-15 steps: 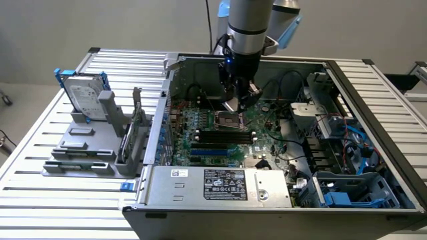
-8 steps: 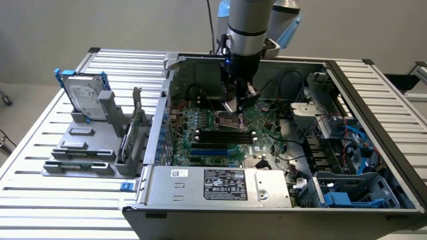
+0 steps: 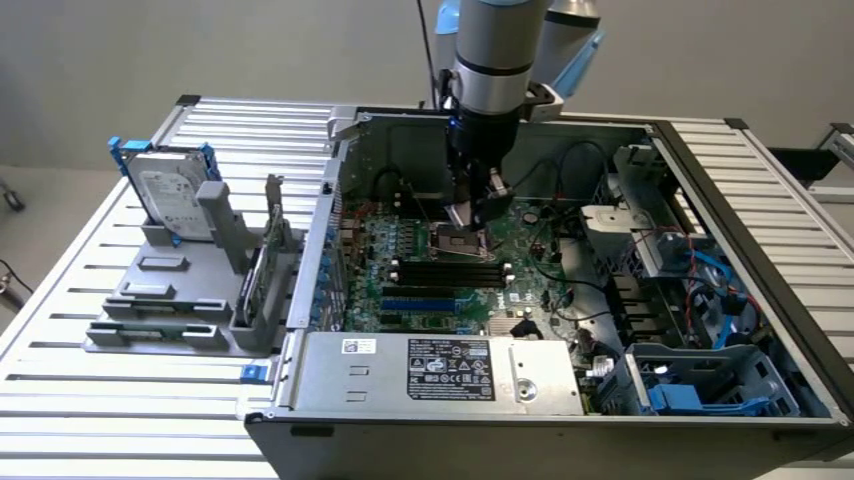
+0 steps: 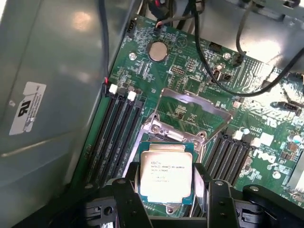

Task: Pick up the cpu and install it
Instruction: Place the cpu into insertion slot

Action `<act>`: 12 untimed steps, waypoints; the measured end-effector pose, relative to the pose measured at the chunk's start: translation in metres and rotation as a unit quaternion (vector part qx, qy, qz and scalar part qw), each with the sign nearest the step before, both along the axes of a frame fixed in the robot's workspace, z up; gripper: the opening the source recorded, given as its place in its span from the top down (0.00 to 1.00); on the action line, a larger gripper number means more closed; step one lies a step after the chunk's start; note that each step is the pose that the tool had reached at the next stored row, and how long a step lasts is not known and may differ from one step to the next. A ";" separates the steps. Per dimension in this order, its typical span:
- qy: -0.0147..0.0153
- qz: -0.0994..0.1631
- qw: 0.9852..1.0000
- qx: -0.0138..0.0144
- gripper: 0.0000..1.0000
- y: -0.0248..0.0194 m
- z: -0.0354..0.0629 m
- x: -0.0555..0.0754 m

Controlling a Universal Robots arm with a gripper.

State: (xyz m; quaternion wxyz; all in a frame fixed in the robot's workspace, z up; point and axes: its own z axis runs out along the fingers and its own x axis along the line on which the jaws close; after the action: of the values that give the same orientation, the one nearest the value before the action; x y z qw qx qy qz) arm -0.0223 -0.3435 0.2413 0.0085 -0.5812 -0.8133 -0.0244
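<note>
The small flat square cpu with its plain silver-grey metal top sits between the two black fingers of the tool. They look to be pinching it by opposite edges, set only as wide as the chip itself. It hangs flat and face-up, close over the dark metal-framed socket. I'd say that is so its underside can meet the socket squarely rather than corner-first.

The socket's shiny steel retaining frame is tipped up on its hinge, which leaves the seat open from above. In the exterior view the grey arm comes straight down into the open black computer case, with the tool low over the green motherboard. Rows of black memory slots run along both sides of the socket, and loose black cables cross the board beyond it, so a vertical approach is the tidy way in.

The case lies on its side on a desk of ribbed aluminium slats. To the exterior view's left, a grey plastic fixture holds a silver rectangular hard drive with a white label upright, well apart from the work. A plain pale wall stands behind.
</note>
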 end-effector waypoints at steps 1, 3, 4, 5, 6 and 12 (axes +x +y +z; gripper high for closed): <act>0.000 -0.008 1.000 0.000 0.45 0.0000 -0.0007 0.000; 0.002 -0.025 1.000 0.000 0.45 0.0000 -0.0023 0.000; 0.002 -0.033 0.999 0.000 0.45 0.0000 -0.0030 0.000; 0.003 -0.042 0.999 0.000 0.45 0.0000 -0.0038 0.000; 0.004 -0.050 0.999 0.000 0.45 0.0000 -0.0046 0.000; 0.007 -0.097 0.995 0.000 0.45 0.0000 -0.0089 0.000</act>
State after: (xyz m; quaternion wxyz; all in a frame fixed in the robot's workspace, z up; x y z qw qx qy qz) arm -0.0224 -0.3435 0.2323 0.0122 -0.6575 -0.7531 -0.0208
